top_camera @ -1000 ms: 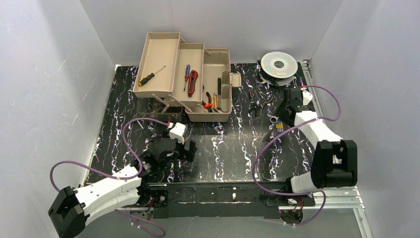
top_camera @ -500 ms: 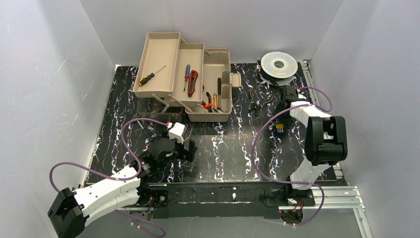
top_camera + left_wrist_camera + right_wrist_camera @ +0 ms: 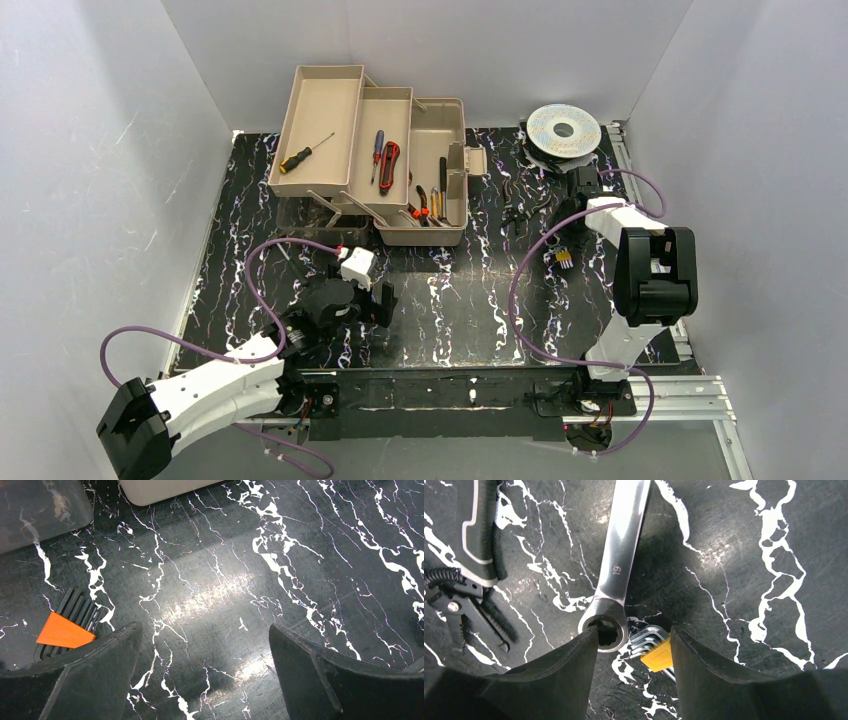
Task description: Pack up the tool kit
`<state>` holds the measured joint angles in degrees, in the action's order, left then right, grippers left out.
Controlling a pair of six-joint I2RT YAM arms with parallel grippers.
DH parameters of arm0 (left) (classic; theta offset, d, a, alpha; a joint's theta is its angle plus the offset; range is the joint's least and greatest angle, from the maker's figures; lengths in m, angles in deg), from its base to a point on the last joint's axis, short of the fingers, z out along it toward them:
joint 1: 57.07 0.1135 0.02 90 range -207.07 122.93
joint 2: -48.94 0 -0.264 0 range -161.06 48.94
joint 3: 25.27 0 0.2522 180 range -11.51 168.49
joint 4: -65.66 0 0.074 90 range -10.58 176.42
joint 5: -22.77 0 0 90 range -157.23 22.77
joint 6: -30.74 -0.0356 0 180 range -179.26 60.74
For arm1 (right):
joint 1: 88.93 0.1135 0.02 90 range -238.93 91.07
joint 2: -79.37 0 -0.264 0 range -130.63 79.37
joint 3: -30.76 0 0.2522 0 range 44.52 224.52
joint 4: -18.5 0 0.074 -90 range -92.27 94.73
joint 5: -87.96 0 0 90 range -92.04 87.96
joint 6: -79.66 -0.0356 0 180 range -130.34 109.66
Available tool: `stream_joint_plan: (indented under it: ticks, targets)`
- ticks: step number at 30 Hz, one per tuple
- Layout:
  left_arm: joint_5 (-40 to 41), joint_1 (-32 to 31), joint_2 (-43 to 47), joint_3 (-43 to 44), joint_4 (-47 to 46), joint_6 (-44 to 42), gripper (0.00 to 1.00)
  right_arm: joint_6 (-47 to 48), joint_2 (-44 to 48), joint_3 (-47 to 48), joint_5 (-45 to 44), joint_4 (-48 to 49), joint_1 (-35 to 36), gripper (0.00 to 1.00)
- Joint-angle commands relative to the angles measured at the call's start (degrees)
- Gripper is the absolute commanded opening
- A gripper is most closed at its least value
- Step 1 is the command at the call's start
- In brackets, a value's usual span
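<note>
One toolbox (image 3: 420,237) sits open at the far left-centre of a black marbled surface (image 3: 460,300), its trays (image 3: 385,110) folded out leftward, with a screwdriver (image 3: 305,152) in the leftmost one. At the far right, near a spool (image 3: 563,128), the right end effector (image 3: 634,650) is released and empty, its fingers framing a wrench (image 3: 624,555) ring and yellow hex keys (image 3: 656,655) lying on the surface. On the near left, the left end effector (image 3: 205,635) is spread wide and empty, with an orange hex-key set (image 3: 62,630) beside one finger.
</note>
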<state>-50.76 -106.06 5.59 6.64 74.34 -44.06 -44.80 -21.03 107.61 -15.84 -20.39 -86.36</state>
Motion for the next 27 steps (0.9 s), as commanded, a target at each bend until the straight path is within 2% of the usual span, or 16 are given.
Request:
stream_joint_plan:
  ticks: [1, 12, 19, 27]
  targets:
    - [0.8, -0.2, 0.2, 0.4, 1.0, 0.2, 0.98, 2.2, 2.2, -1.3, 5.1, 0.1, -0.4, 0.62]
    - [2.0, -0.2, 1.2, 0.1, 1.6, 0.6, 0.98, 3.8, 4.8, -3.7, -0.7, -4.0, -0.4, 0.61]
    - [1.7, -0.2, 1.4, 0.0, 1.6, 0.7, 0.98, 3.9, 8.2, -9.2, 4.0, -2.0, -0.2, 0.61]
    - [1.5, -0.2, 2.4, -0.2, 1.8, 0.8, 0.98, 4.8, 12.6, -11.1, 7.6, -1.5, 0.2, 0.64]
